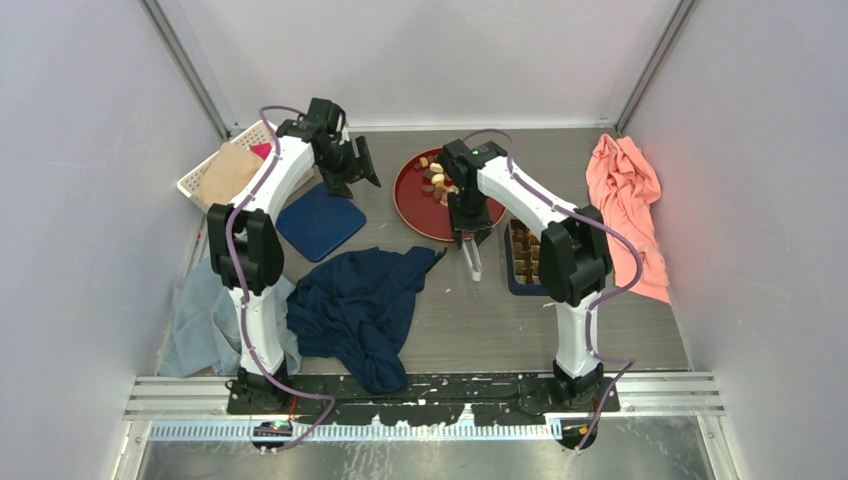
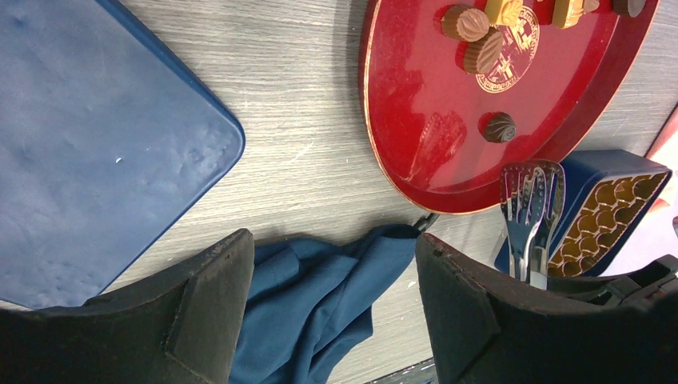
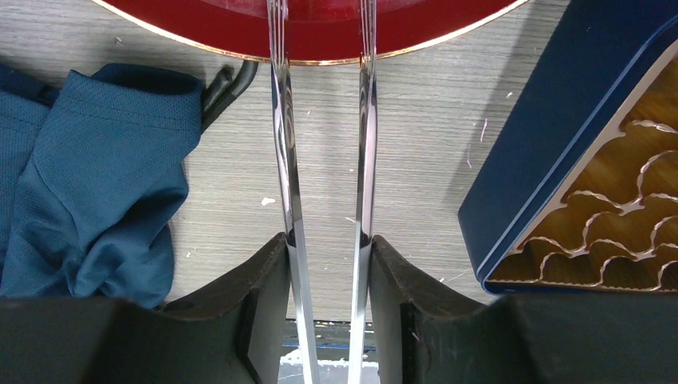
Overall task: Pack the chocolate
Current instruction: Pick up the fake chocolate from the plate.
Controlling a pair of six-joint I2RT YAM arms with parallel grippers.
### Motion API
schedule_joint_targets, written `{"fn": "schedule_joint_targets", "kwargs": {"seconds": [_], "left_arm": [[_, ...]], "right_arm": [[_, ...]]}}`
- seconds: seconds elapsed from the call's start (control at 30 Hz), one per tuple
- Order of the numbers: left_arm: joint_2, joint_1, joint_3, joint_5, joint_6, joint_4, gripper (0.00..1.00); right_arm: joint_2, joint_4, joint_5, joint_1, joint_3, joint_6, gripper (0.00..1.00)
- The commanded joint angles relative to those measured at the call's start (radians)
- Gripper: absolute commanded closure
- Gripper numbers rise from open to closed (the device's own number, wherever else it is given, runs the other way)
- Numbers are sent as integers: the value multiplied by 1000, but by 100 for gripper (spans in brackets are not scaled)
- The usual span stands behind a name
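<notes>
The chocolate lies as several brown and cream pieces on the red round tray; the left wrist view shows some near the gold emblem and one dark piece apart. My right gripper is shut on metal tongs. The tong arms stand apart, their tips at the tray's near rim, with nothing between them. The navy box with gold compartments sits just right of the tongs. My left gripper hangs open and empty left of the tray.
A navy lid lies left of the tray. A dark blue cloth sprawls in the middle, a light blue cloth at the left, a pink cloth at the right. A white basket stands back left.
</notes>
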Motion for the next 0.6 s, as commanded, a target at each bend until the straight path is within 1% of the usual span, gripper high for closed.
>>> {"fn": "schedule_joint_targets", "kwargs": {"seconds": [0.0,0.17,0.57], "left_arm": [[-31,7,29,-4,20,16,26],[-28,7,31,-4,19,14,26],[-28,7,29,-10,16,17,26]], "right_arm": [[6,2,12,4,42,2,55],[10,8,51,3,43,5,53],[65,36,35,4,52,-3,50]]}}
